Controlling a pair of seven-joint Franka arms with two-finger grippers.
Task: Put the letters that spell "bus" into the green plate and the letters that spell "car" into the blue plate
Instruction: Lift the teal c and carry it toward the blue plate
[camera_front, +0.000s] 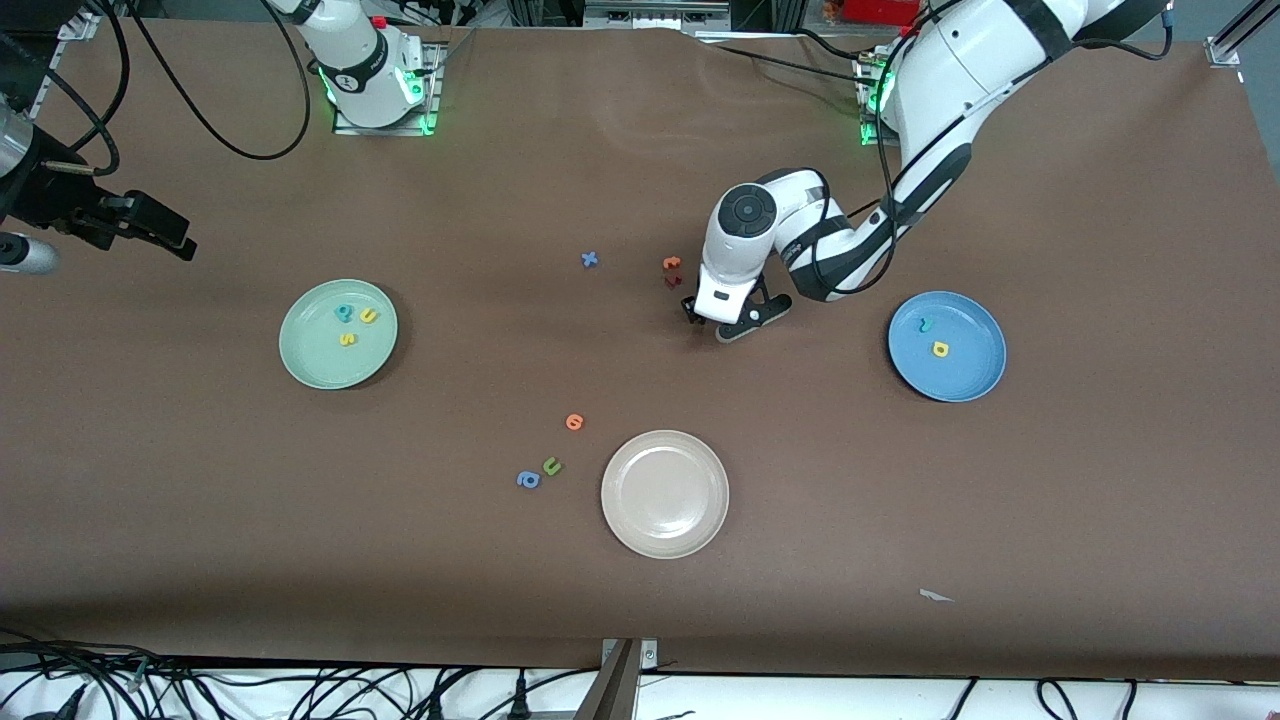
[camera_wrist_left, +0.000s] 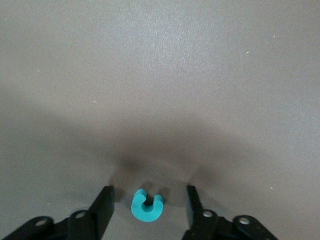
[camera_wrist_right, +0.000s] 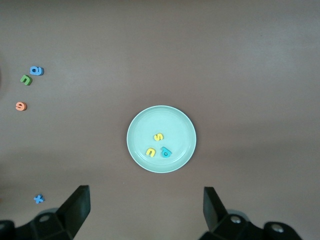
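Your left gripper (camera_front: 722, 325) is down at the table, between the orange letters (camera_front: 671, 270) and the blue plate (camera_front: 946, 346). Its fingers (camera_wrist_left: 102, 202) stand apart, one on each side of the teal c (camera_wrist_left: 147, 205), with gaps showing on both sides; nothing is clamped yet.

The green plate (camera_front: 300, 360) holds the teal b (camera_front: 345, 313), the yellow u (camera_front: 369, 316) and the yellow s (camera_front: 347, 339), so that word looks finished. The blue plate holds the teal r (camera_front: 925, 325) and the yellow a (camera_front: 940, 349); I judge the c to be the last letter outstanding.

Risks from here:
- The c is small, light foam lying flat. If your fingers meet it off-centre, it may pivot or squirt out instead of seating.
- The open mouth of the c faces along the gap. Squeezing across the arms could fold the foam, and it may spring loose during the carry.
- If the fingertips press the table cover, they may drag it and shift the letter.
- A release from too high over the blue plate could bounce the c over the shallow rim.

Your right gripper (camera_wrist_right: 145, 205) waits with fingers wide apart, high over the table just beside the green plate, holding nothing.
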